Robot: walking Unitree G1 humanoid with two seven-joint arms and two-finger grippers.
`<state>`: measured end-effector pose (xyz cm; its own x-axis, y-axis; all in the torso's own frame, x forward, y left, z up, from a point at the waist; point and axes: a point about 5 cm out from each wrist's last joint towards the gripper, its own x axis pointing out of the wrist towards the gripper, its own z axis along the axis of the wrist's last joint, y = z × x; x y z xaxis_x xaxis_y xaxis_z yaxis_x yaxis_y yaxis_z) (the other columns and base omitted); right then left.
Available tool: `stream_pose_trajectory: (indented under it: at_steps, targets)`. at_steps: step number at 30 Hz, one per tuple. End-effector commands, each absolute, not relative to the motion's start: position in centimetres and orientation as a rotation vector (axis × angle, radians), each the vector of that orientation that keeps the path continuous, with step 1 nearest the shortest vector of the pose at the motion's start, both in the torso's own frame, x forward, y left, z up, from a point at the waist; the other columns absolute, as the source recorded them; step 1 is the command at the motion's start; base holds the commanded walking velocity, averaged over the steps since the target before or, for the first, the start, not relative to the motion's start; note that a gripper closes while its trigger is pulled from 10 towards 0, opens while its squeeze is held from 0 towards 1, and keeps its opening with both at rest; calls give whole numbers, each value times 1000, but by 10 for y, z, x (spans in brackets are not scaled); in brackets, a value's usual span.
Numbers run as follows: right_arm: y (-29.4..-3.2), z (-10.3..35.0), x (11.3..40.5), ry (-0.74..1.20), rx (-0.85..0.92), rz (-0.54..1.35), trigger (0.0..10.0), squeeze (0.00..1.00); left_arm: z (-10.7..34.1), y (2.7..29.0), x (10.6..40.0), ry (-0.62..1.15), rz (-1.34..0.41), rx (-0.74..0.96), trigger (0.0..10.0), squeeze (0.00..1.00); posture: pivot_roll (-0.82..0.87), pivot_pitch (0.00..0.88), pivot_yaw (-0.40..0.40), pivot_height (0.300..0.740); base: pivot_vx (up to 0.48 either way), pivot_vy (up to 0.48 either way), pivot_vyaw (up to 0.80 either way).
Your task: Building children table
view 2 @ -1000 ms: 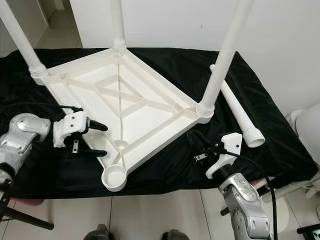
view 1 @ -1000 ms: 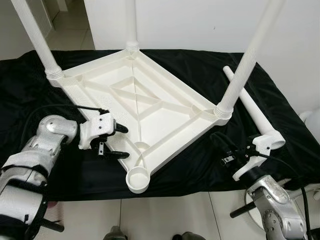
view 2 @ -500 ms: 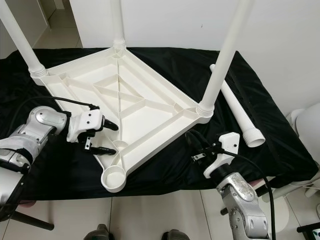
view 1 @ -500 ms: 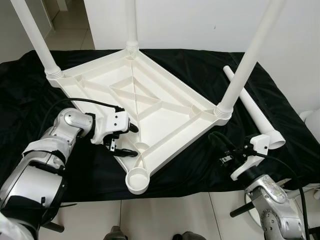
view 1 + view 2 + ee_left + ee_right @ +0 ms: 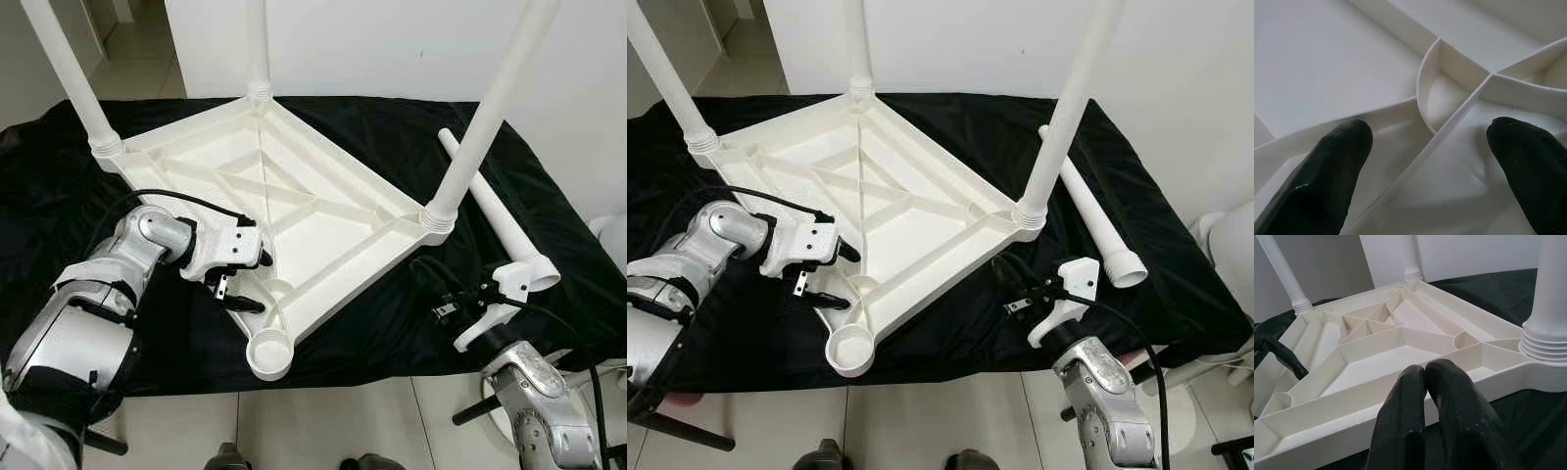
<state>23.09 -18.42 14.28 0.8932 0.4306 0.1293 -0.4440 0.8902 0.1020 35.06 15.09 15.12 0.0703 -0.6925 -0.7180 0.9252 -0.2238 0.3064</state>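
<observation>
A white plastic table top (image 5: 294, 211) lies upside down on a black cloth. Three white legs stand in its corner sockets, at the far left (image 5: 73, 83), the far middle (image 5: 258, 49) and the right (image 5: 485, 117). The near corner socket (image 5: 269, 354) is empty. A loose fourth leg (image 5: 490, 211) lies on the cloth to the right. My left gripper (image 5: 257, 284) is open, one finger on each side of a rib inside the top's near-left rim (image 5: 1415, 161), just behind the empty socket. My right gripper (image 5: 423, 271) is shut on nothing, low over the cloth near the right leg's base.
The black cloth (image 5: 392, 323) ends at a front edge close to me, with tiled floor (image 5: 323, 421) below. A white wall (image 5: 392, 49) stands behind. A white rounded object (image 5: 612, 235) sits off the right end. Cables run along both forearms.
My left gripper has shifted a little and come slightly lower, at the table top's near-left rim. The right arm has hardly moved.
</observation>
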Motion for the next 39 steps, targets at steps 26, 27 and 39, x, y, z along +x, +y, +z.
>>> stream_pose_trajectory:
  at_steps: [26,27,39]
  targets:
    - [-187,140,224,-76,109,436,10000,0,156,153,364,345,-1363,1006,2863,0,-35,61,44,740,0,0,0]
    - [-187,140,224,-76,109,436,10000,0,156,153,364,345,-1363,1006,2863,0,-35,61,44,740,0,0,0]
    - [-188,140,224,-75,105,432,10000,0,155,151,361,333,-1413,950,2510,0,-32,62,44,740,0,0,0]
